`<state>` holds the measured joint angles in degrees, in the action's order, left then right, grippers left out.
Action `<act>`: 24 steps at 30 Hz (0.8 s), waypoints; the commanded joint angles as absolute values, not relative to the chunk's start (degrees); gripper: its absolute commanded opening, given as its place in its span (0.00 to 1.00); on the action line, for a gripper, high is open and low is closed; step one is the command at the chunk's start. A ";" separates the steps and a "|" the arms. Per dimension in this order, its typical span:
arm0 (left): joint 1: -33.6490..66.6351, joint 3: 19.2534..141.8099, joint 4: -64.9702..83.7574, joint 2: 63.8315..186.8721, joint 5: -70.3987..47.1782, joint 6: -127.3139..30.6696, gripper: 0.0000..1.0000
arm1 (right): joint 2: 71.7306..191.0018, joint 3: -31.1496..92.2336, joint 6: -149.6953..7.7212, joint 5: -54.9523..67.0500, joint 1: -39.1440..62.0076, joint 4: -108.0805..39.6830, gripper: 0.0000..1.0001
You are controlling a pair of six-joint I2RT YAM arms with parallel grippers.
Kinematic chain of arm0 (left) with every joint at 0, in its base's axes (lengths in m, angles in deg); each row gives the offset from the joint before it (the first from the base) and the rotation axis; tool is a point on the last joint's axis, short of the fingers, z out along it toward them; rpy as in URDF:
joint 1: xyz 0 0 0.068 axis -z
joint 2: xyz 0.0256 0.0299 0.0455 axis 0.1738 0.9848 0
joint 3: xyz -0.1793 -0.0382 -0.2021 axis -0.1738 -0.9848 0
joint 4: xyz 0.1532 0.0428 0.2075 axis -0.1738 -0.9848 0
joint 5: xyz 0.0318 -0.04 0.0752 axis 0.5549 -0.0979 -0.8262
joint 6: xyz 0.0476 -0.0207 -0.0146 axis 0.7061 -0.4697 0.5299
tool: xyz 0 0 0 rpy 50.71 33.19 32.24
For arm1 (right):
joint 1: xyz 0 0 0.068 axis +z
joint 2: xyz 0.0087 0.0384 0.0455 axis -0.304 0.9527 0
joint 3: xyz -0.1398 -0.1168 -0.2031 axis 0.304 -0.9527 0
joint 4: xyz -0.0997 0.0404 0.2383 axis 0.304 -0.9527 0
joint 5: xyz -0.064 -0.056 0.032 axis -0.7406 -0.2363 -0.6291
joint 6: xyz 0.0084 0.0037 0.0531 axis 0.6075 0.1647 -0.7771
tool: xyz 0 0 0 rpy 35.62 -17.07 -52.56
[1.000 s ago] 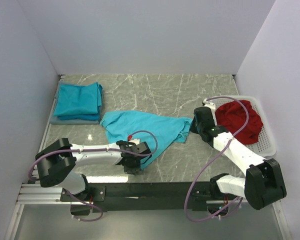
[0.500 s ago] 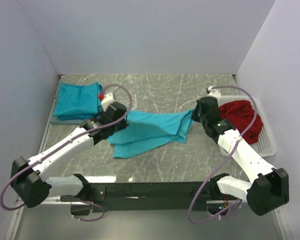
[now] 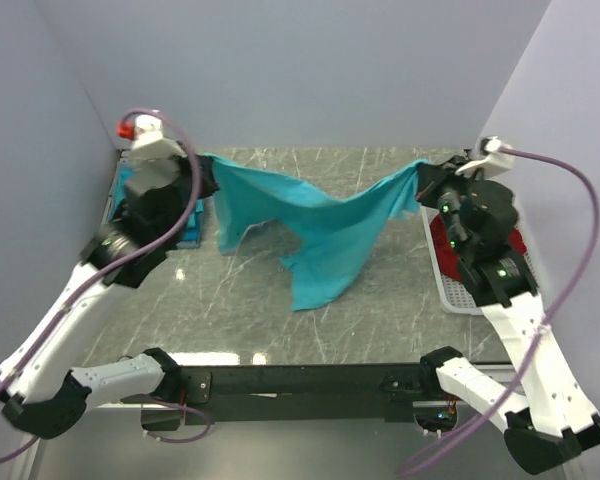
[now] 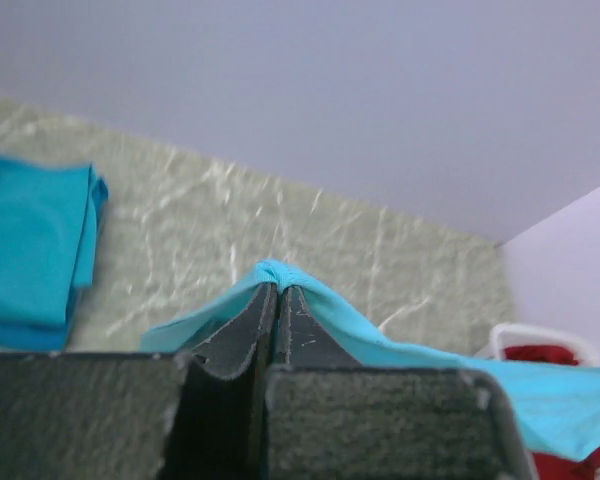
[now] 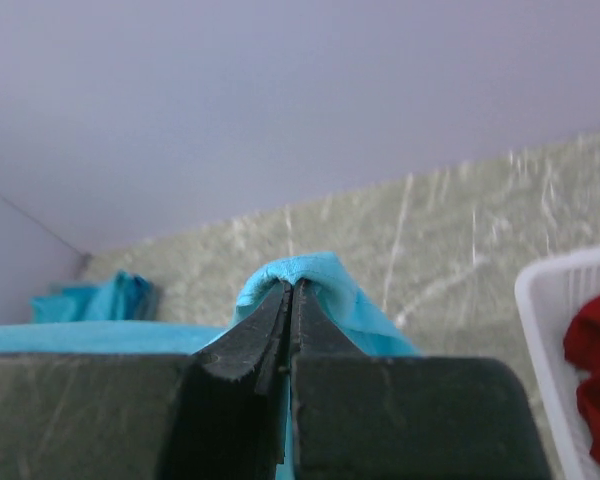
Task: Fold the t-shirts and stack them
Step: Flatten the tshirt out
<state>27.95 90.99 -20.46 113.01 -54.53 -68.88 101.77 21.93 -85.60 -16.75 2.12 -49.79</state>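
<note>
A turquoise t-shirt (image 3: 325, 235) hangs in the air, stretched between my two grippers, and its lower part sags toward the marble table (image 3: 380, 310). My left gripper (image 3: 208, 165) is raised at the back left, shut on one edge of the shirt. In the left wrist view the cloth (image 4: 380, 345) bunches over the closed left gripper (image 4: 277, 288). High at the back right, my right gripper (image 3: 423, 172) is shut on the opposite edge, and in its wrist view the cloth (image 5: 325, 275) wraps over the right gripper (image 5: 292, 285). Folded turquoise t-shirts (image 4: 30, 250) lie stacked at the back left, mostly hidden behind the left arm in the top view.
A white basket (image 3: 450, 290) holding red cloth (image 3: 510, 245) stands at the table's right side, under the right arm. Pale walls close in the table at the back and on both sides. The black mounting rail (image 3: 310, 380) runs along the near edge.
Both arms have risen and spread apart, lifting the shirt off the table. The left gripper swung from the front edge to the back left, carrying its edge of the cloth.
</note>
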 commanded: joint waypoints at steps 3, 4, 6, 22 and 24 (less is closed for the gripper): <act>27.79 98.88 -14.95 104.88 -51.97 -60.92 0.01 | 97.14 32.24 -82.11 -16.54 1.64 -52.84 0.00; 27.79 100.89 -15.21 104.27 -51.08 -60.65 0.01 | 96.61 33.64 -81.93 -16.45 1.64 -53.55 0.00; 27.79 104.23 -16.26 102.60 -46.45 -60.21 0.01 | 94.25 36.99 -81.49 -15.92 1.64 -54.87 0.00; 27.70 111.64 -14.34 96.18 -24.18 -62.49 0.01 | 86.41 53.61 -79.82 -1.77 1.73 -60.59 0.00; 27.79 109.28 -12.49 95.56 -27.68 -62.14 0.01 | 87.11 53.70 -78.94 -2.12 1.73 -60.24 0.00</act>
